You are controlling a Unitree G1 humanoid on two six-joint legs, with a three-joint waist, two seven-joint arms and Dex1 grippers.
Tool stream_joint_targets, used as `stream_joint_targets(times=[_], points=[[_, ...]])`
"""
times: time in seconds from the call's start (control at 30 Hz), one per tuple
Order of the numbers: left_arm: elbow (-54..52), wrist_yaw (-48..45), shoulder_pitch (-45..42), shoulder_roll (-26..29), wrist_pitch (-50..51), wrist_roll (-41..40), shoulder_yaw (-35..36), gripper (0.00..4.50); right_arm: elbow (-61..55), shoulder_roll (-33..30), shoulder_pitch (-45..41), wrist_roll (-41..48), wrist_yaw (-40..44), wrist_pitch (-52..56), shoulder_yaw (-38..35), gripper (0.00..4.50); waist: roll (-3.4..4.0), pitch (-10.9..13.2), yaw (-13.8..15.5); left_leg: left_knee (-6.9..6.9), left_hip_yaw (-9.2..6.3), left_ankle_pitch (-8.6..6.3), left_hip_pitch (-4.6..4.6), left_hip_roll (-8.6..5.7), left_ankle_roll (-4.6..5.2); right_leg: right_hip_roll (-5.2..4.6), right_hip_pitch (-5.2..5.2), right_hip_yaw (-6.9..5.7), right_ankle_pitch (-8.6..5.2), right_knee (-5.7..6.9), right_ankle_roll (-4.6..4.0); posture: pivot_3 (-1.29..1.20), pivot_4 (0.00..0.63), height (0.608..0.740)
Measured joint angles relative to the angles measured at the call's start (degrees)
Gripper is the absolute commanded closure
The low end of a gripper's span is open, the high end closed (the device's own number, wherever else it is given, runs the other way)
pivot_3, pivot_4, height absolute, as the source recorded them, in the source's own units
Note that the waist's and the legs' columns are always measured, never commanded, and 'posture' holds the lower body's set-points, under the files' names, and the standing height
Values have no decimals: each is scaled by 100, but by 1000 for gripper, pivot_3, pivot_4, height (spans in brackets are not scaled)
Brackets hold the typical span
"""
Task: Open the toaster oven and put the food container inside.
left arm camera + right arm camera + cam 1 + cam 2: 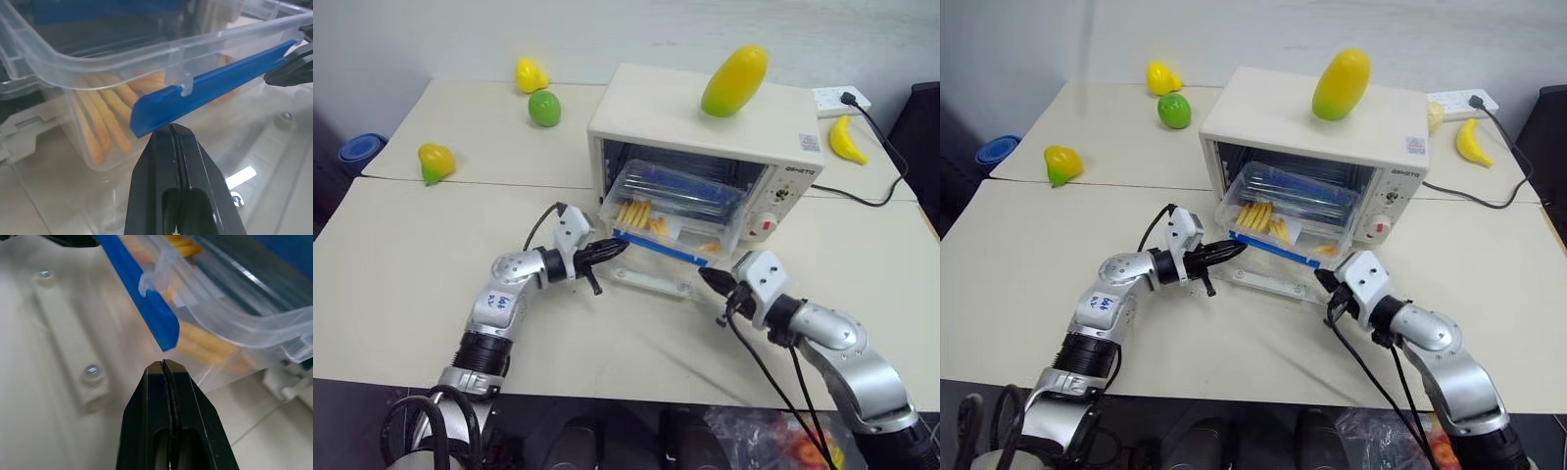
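So the food container [671,211] is sitting half inside the toaster oven [705,147], its front blue-clip edge sticking out over the dropped glass door [651,279]. My left pincer [615,249] and right pincer [710,279] are both pressed together, holding nothing, one just off each front corner of the box. Plenty of bare cream counter [401,264] around my arms; a mango [734,80] is up on the oven top.
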Motion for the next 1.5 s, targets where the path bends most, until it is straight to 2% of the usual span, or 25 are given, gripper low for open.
stream_joint_targets(times=[0.27, 0.43, 0.57, 0.7, 0.8, 0.9, 0.97, 1.07, 1.2, 1.23, 1.33, 1.5], points=[[743, 636, -571, -402, -346, 182, 165, 4500, 958, 679, -685, -533, -622, -316, 7, 4470, 0, 0, -16, -11, 3, 1, -6, -3, -2, 2, -9, -1, 0, 6, 1, 0, 150, 740], [1574, 921, -981, -544, -992, 443, 208, 4500, 1416, 1319, -1178, -746, -1200, -358, 5, 4470, 1, 0, -27, -9, 4, 3, -6, -4, -6, 3, -13, -1, 0, 7, 1, 0, 150, 740], [1901, 461, -1071, -349, -1376, 550, 156, 4500, 1521, 1351, -1270, -767, -1254, -319, -21, 4470, 1, 0, -39, -16, 4, 3, -10, -4, -6, 4, -15, -2, 1, 9, 1, 0, 150, 740], [1767, -95, -985, -16, -1325, 450, 191, 4500, 1072, 1234, -1122, -268, -803, 155, -95, 4470, 1, 0, -105, -18, 2, 3, -12, -1, -6, 4, -15, -3, 1, 10, 1, 0, 150, 740], [1277, -669, -612, 397, -1052, 24, 416, 3900, 418, 777, -679, 248, -253, 485, -333, 4500, 1, 0, -153, -18, 0, 3, -13, 1, -5, 1, -14, -3, 1, 9, 1, 0, 150, 740], [701, -1454, -90, 1055, -773, -529, 765, 2970, 129, 147, -65, 610, 376, 415, -915, 4500, 1, 0, -156, -18, -2, 2, -11, 5, -4, -1, -8, -3, 1, 7, 1, 0, 150, 740], [501, -1954, 233, 1530, -740, -830, 1075, 2366, 345, -380, 408, 616, 910, -23, -1249, 4500, 1, 0, -144, -17, -1, 1, -6, 4, -2, -3, -1, -4, 1, -1, 1, 0, 150, 740], [339, -2630, 604, 2129, -561, -1127, 1336, 1421, 1127, -916, 905, 320, 1715, -967, -1312, 4500, 1, 0, -146, -18, 7, -4, 20, 2, 7, -1, 19, 1, 0, -11, 0, 0, 150, 740], [79, -3387, 962, 2455, -108, -1620, 1517, 174, 1997, -964, 898, 72, 2405, -1950, -970, 4500, 2, 0, -159, -14, 8, -4, 24, 7, 8, -12, 18, 9, 0, -4, 0, 0, 150, 740], [-55, -3472, 1043, 2531, 43, -1698, 1525, 14, 2150, -971, 788, -4, 2531, -2181, -892, 4500, 1, 0, -179, -15, 11, -4, 27, 12, 7, -15, 18, 15, 0, -4, 0, 0, 150, 740], [-500, -3560, 1225, 2592, 401, -1937, 1556, 14, 2400, -913, 520, -157, 2739, -2626, -654, 4500, 1, -1, -214, -16, 5, -4, 26, 24, -1, -16, 17, 19, -1, -3, -6, 0, 150, 740], [-877, -3257, 1320, 2404, 471, -2046, 1726, 14, 2522, 46, 6, 196, 2764, -2711, -419, 4500, 3, 0, -281, -15, 1, 0, 19, 26, -13, -15, 6, 29, -2, 4, -12, 0, 150, 740]])
